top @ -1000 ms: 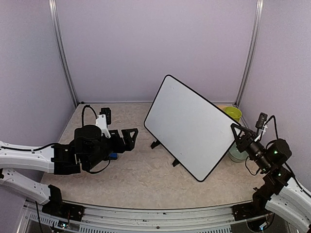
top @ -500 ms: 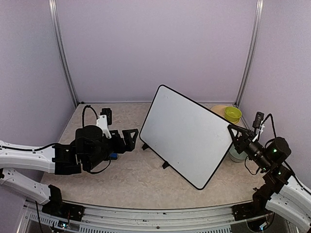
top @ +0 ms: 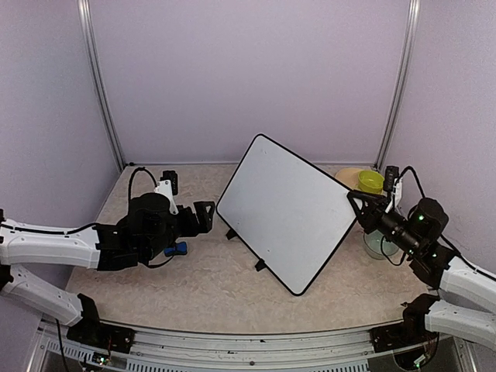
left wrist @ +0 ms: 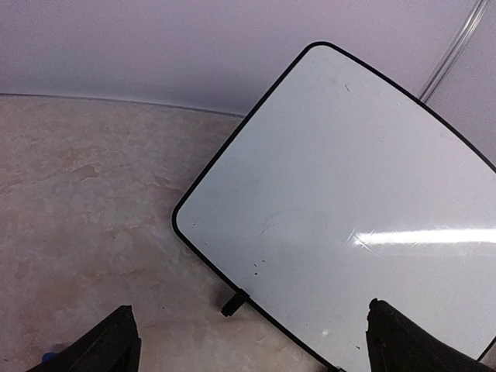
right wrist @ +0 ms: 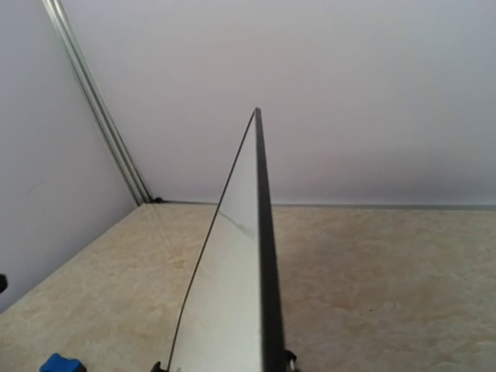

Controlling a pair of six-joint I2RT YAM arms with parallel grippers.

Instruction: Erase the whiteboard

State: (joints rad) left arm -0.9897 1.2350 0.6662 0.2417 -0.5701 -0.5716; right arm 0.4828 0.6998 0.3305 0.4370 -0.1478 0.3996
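The whiteboard (top: 283, 209) leans on its stand in the middle of the table, tilted, with a blank face. In the left wrist view the whiteboard (left wrist: 349, 201) shows only a few small specks. My right gripper (top: 355, 203) is at the board's right edge and holds it. The right wrist view looks straight along that black edge (right wrist: 265, 271), and my fingers are out of frame there. My left gripper (top: 203, 215) is open and empty, left of the board and facing it, with its fingertips (left wrist: 108, 345) spread wide. The blue eraser (top: 177, 249) lies on the table under the left arm.
A yellow-green bowl (top: 371, 180), a beige dish (top: 349, 174) and a pale cup (top: 377, 245) stand at the right behind my right gripper. The stand's feet (top: 230, 234) rest on the table. The eraser also shows in the right wrist view (right wrist: 60, 363).
The whiteboard has shifted left and turned, together with my right gripper at its edge. My left arm has drawn back a little and turned toward the board.
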